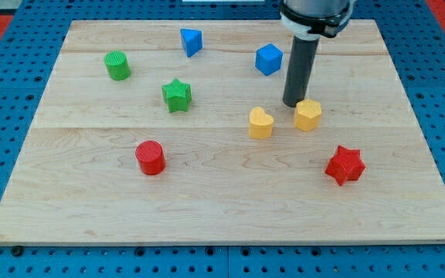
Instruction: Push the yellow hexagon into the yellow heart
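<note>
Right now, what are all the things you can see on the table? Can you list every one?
yellow hexagon: one, yellow, right of centre, touching my tip.
yellow heart: one, yellow, just left of the hexagon, a small gap between.
red star: one, red, lower right.
red cylinder: one, red, lower left.
green star: one, green, left of centre.
green cylinder: one, green, upper left.
blue cube: one, blue, top, left of the rod.
blue wedge-like block: one, blue, top middle.
wooden board: one, pale wood, on a blue pegboard.
my tip: one, dark rod, at the hexagon's upper-left edge.
</note>
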